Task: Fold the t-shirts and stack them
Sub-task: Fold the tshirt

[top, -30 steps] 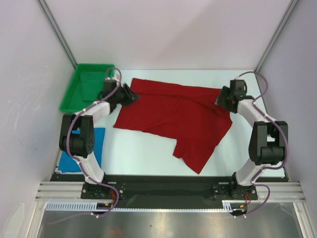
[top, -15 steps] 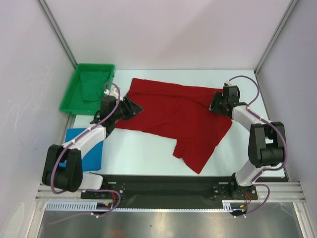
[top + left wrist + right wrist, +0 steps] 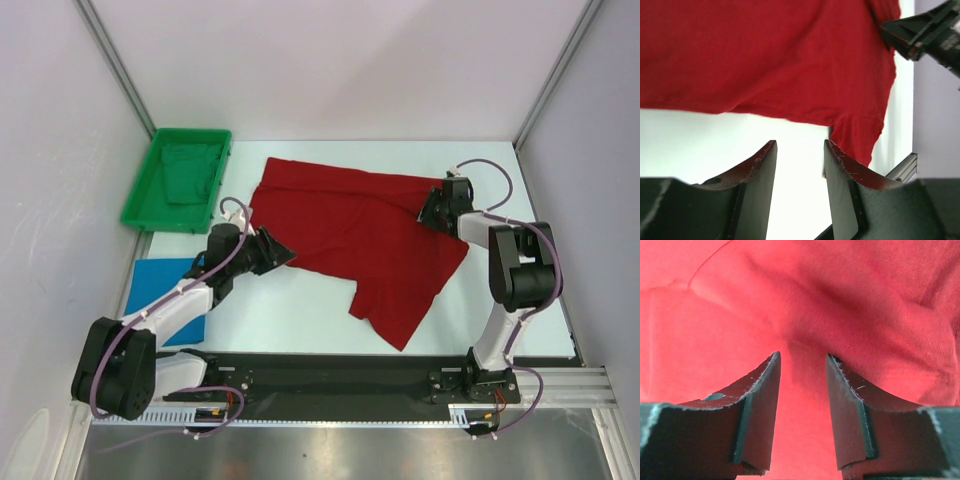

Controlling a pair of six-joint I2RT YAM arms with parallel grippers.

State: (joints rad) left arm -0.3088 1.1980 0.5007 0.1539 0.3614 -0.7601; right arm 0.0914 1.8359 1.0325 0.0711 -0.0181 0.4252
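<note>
- The room is a small booth with pale walls, and a white table (image 3: 300, 305) fills the floor of it.
- Far on the left sits a green tray (image 3: 150, 208) with a green cloth (image 3: 190, 170) lying inside.
- Nearer to me on the left lies the blue t-shirt (image 3: 155, 275), flat on the table. The left arm reaches across it.
- The left gripper (image 3: 277, 250) is just beside the near left edge of the red t-shirt (image 3: 350, 230). Its wrist camera shows its two fingers apart with only white table between them (image 3: 800, 145). It holds nothing.
- The red t-shirt lies spread out in the middle of the table. Its right side looks bunched and partly doubled over, and one part sticks out toward the near edge.
- The right gripper (image 3: 435, 210) is at the right side of the red t-shirt. Its fingers are apart too, with red cloth below the gap (image 3: 803, 357). I see no cloth pinched between them.
- I think the step is to get hold of the red t-shirt for a first fold. No fold looks done yet, and nothing is stacked.
- Next, I think the left gripper needs to go a bit forward to reach the cloth edge. Then both should go down, pinch only the edge, and lift together so the cloth does not bunch up.
</note>
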